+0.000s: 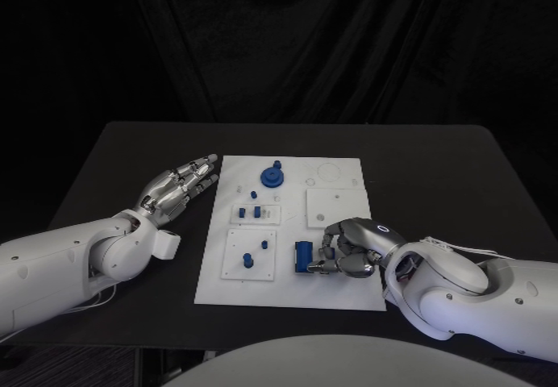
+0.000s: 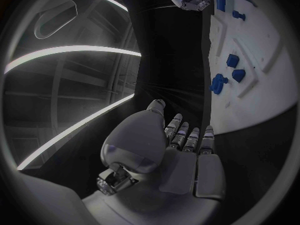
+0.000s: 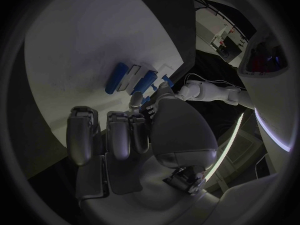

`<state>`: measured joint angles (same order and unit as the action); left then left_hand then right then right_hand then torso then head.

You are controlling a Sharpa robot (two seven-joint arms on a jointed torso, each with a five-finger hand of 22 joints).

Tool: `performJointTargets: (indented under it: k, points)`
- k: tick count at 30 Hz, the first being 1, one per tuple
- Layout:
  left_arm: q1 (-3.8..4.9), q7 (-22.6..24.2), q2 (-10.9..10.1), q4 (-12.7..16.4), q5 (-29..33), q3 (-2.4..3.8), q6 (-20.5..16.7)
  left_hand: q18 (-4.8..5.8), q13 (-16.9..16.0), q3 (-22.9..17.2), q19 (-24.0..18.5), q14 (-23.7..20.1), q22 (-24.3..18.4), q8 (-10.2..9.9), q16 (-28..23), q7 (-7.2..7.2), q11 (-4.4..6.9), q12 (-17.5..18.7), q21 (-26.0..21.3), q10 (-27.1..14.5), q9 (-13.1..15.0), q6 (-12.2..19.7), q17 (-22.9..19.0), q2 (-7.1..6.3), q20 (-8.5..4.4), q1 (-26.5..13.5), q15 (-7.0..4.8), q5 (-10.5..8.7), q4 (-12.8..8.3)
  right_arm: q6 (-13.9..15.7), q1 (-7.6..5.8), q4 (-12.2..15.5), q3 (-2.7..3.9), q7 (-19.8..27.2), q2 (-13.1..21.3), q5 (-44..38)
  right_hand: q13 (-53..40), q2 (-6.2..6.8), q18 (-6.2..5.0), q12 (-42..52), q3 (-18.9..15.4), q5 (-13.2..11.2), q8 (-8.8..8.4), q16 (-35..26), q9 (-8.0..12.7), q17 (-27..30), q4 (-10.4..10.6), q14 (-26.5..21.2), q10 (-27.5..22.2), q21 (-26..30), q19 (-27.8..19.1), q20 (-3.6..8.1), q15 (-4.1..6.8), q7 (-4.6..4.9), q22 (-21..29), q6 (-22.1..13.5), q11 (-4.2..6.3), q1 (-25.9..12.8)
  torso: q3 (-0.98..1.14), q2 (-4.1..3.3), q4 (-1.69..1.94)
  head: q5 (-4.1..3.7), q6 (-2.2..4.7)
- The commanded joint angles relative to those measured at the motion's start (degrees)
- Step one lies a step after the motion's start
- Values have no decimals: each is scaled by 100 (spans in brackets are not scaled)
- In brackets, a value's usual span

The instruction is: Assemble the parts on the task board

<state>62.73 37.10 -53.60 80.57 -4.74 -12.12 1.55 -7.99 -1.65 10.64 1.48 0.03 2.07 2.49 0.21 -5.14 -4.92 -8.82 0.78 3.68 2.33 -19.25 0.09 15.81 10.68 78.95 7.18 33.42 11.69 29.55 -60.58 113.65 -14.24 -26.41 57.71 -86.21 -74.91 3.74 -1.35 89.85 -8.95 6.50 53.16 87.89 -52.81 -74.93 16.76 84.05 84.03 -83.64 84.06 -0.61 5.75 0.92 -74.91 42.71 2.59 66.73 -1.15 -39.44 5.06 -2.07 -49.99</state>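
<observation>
Task board (image 1: 349, 282) seen flat at centre of black tabletop (image 1: 465, 177) in head view. Several blue parts noted standing in board: round part (image 1: 272, 176) at far end, small pegs (image 1: 247, 212) mid-board, peg (image 1: 247, 260) in near plate. Right robot hand (image 1: 349, 251) curled at blue block (image 1: 303, 257) lying on its side near board's near edge; contact judged likely, firm hold not confirmed. Left robot hand (image 1: 184, 184) held flat, fingers extended, nothing held, beside board's left edge.

Left wrist view: left robot hand (image 2: 181, 150) open over tabletop, board and blue parts (image 2: 219, 83) ahead.

Right wrist view: fingers (image 3: 119, 135) bent over board near blue block (image 3: 117, 78).

Assembly judged partial; block not yet seated.

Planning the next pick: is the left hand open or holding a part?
Open. The left hand lies beside the task board with fingers stretched and apart, nothing in them; the left wrist view shows its palm bare.
</observation>
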Motion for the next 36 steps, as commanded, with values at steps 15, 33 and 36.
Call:
performJointTargets:
  k: [15, 33, 36]
  points:
    - [-32, 48, 27, -7, 25, 5, 106, 75, 5, 5, 3, -3, 3, 3, -21, -31, 11, 30, 24, -6, 4, -3, -9, -10, 26, 62, 58, 28, -42, -163, 54, -173, 6, -338, -294, -320, -1509, 239, -37, 15, 226, -165, 241, 19, -248, -1060, -12, 506, 597, 18, 302, 70, 88, -70, -1281, -86, 90, 348, -2, 3, 0, 28, -1]
    - [-48, 24, 38, -21, 25, 5, 137, 78, 5, 1, 4, 6, 3, 3, -17, -35, 11, 29, 24, -6, 4, -1, -5, -5, 33, 57, 70, 28, -46, -261, 60, -229, 9, -340, -382, -363, -1509, -83, -28, 15, 440, -340, 405, 37, -424, -1103, -111, 515, 597, -13, 318, 95, 112, -101, -1293, -47, 117, 984, 2, 5, -8, 37, -1]
    - [-50, 20, 42, -25, 25, 5, 142, 78, 5, 1, 4, 6, 3, 3, -17, -35, 11, 29, 24, -6, 4, -1, -5, -5, 33, 57, 70, 28, -46, -329, 61, -229, 9, -340, -397, -363, -1509, -89, -24, 15, 441, -359, 413, 43, -429, -1117, -117, 518, 597, -28, 324, 96, 113, -104, -1298, -36, 120, 1003, 3, 4, -4, 33, -1]
